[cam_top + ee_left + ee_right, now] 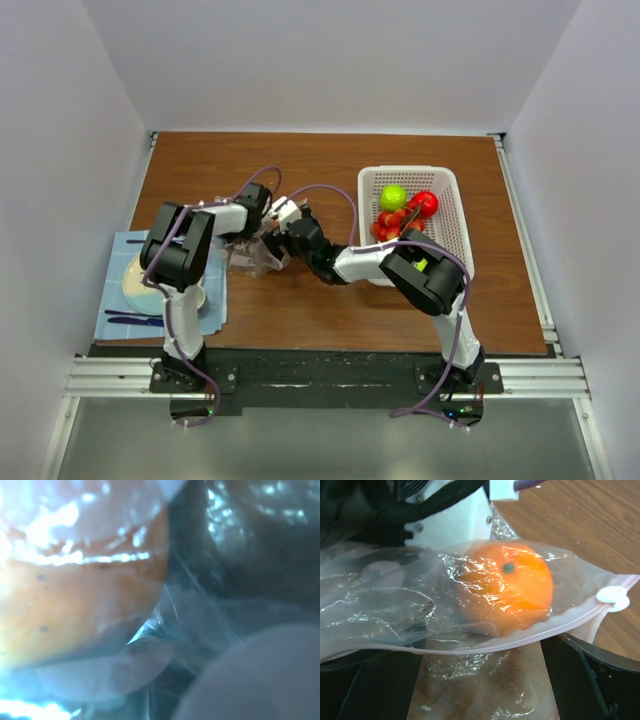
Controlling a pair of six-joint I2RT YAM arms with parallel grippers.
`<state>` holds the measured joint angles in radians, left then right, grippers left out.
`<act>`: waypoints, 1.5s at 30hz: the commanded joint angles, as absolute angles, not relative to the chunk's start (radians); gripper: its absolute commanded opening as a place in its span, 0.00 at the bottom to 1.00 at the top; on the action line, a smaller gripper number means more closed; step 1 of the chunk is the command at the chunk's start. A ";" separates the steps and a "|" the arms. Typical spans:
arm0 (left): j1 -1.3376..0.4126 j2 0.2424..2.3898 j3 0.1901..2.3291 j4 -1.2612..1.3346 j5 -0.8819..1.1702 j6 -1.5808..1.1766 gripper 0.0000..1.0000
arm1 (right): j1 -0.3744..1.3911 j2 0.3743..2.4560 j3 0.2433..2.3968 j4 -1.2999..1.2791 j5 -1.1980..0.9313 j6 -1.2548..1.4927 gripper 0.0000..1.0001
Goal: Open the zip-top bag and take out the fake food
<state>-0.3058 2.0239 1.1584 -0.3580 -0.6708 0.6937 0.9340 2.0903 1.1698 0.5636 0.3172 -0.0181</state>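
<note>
We pinch the bag in the left gripper, right gripper wide, empty; orange inside, fruit out at 3 o'clock.

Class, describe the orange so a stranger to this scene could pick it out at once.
On the brown table, left of the white basket, lies a clear zip bag. The orange sits inside it, behind the plastic. Unlike the green fruit and red fruit in the basket, it is orange and bagged.
</note>
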 commanded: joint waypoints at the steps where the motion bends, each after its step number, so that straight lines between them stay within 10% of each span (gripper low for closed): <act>1: -0.328 2.028 1.049 -0.428 -0.368 0.735 0.00 | 0.943 2.115 1.281 0.485 0.357 0.024 0.99; 10: -0.330 1.907 0.922 -0.373 -0.322 0.835 0.00 | 0.943 2.117 1.278 0.445 0.256 0.080 0.97; 20: -0.314 1.960 0.991 -0.371 -0.360 0.763 0.00 | 0.942 1.947 1.017 0.532 0.250 0.133 0.44; 39: -0.245 1.856 1.356 -0.557 -0.057 0.486 0.00 | 0.907 1.272 0.778 0.178 0.543 0.170 0.29; 45: -0.245 1.738 1.496 -0.589 -0.005 0.411 0.58 | 0.750 1.252 0.853 -0.035 0.744 0.310 0.30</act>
<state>-0.2428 1.8729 1.3911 -0.5739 -0.1089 0.4931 0.8299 1.2598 0.7998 0.1360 0.5571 0.2062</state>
